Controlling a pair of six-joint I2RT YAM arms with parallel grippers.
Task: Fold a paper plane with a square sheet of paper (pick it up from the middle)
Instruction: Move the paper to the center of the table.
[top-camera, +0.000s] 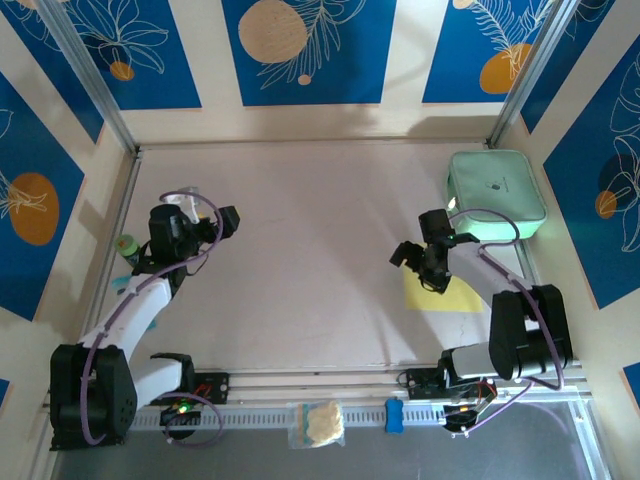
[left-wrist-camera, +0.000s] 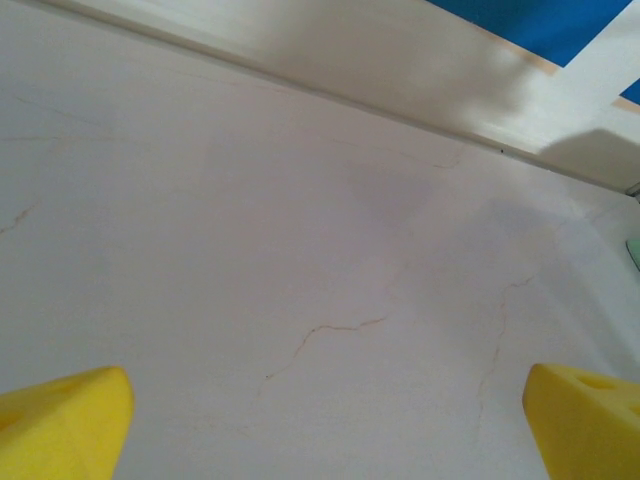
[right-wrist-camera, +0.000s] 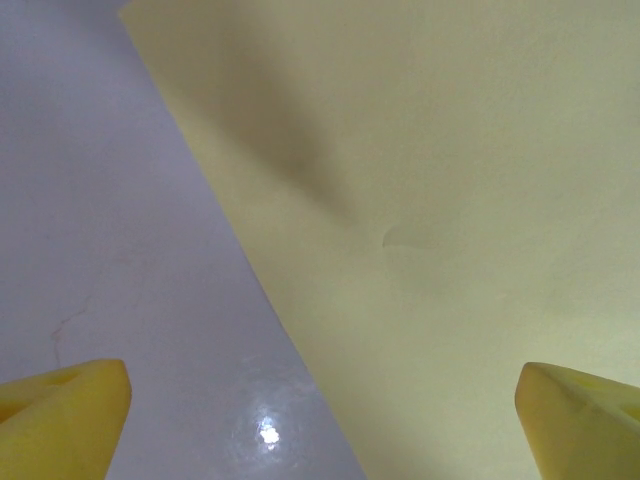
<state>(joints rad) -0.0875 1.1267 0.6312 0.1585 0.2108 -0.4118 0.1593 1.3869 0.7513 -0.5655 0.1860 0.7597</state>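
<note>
Since the square sheet of paper (top-camera: 452, 296) lies flat on the surface (top-camera: 300, 250) at the right side, near the mint-green case (top-camera: 497, 193) and partly beneath the right end effector (top-camera: 420, 262), the right arm is plainly the nearer one. The left end effector (top-camera: 222, 222) hangs well apart from the sheet, over bare surface on the left. Being square, the sheet has no long axis to line up with, so what matters is its edge and its middle. Seen from the right wrist, the sheet's edge runs on a slant from upper left to lower centre and passes between the two yellow fingertips (right-wrist-camera: 62, 418), one tip over bare surface and the other over paper. I judge that this end effector straddles the edge rather than the middle. The middle lies off toward the paper-side tip, so a shift that way would be called for before any descent. Both end effectors stand wide open and hold nothing, each wrist view showing its tips far apart at the bottom corners. The overhead view places the sheet relative to the case and the arms, though the wrist covers part of it. The right wrist view adds the exact line of the edge and a faint dimple in the paper. No fold is made yet, so the task looks to be at its start.
</note>
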